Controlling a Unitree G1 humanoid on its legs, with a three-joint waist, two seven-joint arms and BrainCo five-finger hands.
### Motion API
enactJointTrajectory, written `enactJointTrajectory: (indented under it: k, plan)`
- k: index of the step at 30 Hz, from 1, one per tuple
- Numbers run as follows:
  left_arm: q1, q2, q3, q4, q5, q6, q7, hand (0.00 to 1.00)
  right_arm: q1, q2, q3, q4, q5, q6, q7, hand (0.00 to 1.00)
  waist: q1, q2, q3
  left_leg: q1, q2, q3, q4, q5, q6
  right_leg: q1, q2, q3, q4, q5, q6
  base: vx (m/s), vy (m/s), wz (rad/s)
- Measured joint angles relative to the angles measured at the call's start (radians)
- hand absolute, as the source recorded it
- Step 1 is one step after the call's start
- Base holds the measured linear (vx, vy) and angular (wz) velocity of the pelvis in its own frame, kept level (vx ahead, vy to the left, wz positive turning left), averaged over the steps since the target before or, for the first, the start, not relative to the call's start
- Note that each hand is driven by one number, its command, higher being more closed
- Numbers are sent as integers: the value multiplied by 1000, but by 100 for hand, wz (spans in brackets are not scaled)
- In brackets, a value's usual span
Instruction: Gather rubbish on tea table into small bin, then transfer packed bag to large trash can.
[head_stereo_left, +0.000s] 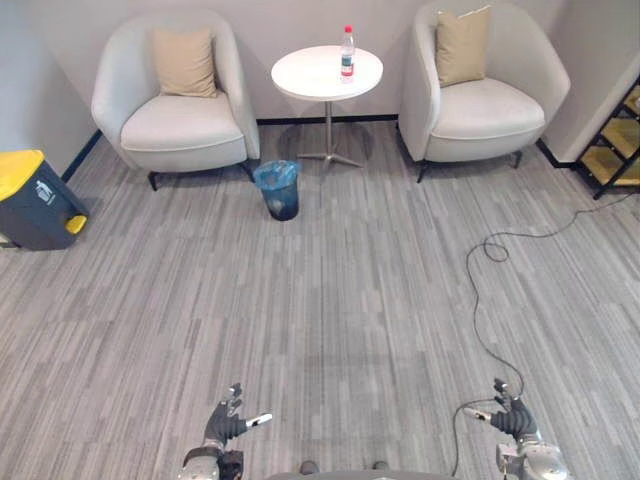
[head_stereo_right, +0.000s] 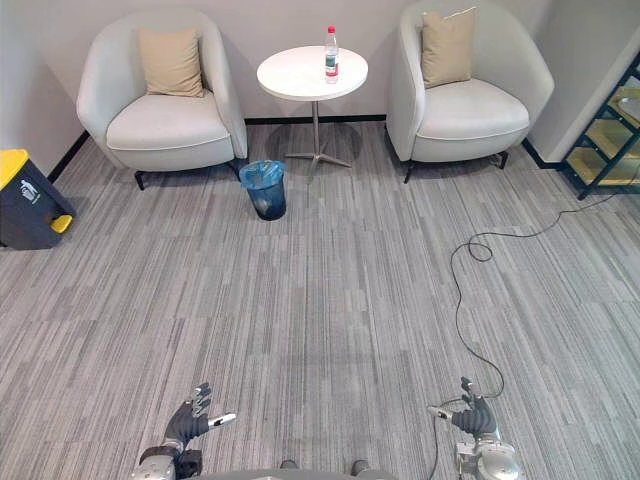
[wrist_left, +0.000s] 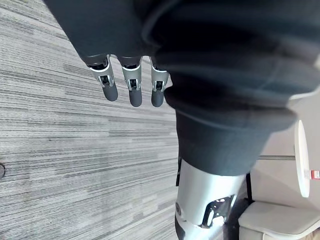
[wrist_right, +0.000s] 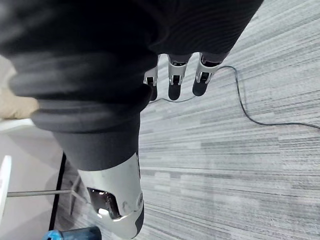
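Note:
A round white tea table (head_stereo_left: 310, 75) stands far ahead between two armchairs, with a clear plastic bottle (head_stereo_left: 347, 53) with a red cap and label upright on it. Left of the table's leg, a small bin (head_stereo_left: 279, 189) with a blue bag liner sits on the carpet. A large dark trash can with a yellow lid (head_stereo_left: 32, 198) is at the far left by the wall. My left hand (head_stereo_left: 228, 427) and right hand (head_stereo_left: 514, 417) hang low at the near edge, both open and empty, far from the table.
Two light grey armchairs (head_stereo_left: 180, 120) (head_stereo_left: 485, 105) with tan cushions flank the table. A black and yellow shelf rack (head_stereo_left: 615, 145) stands at the far right. Grey striped carpet stretches between me and the table.

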Motion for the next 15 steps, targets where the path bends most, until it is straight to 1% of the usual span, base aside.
enactJointTrajectory:
  k: [3, 10, 15]
  plan:
    - [-3, 1, 18, 0, 17, 0, 0, 0, 0, 0, 1, -1, -1, 0, 8, 0, -1, 0, 0, 0, -1, 5, -1, 0, 0, -1, 0, 4, -2, 5, 1, -15, 0, -9]
    - [-4, 1, 21, 8, 17, 1, 1, 0, 7, 0, 0, -1, -1, 0, 7, 0, -4, -1, 0, 1, 0, 14, -1, 0, 0, -1, 1, 6, -4, 6, 0, -1, 0, -1]
    - [-3, -1, 46, 9, 16, 6, 2, 0, 2, 4, 0, 0, 8, 10, 6, 0, -2, 0, -1, -1, 0, 15, -2, 0, 0, 0, 1, 7, -22, 17, -1, 0, 0, 0]
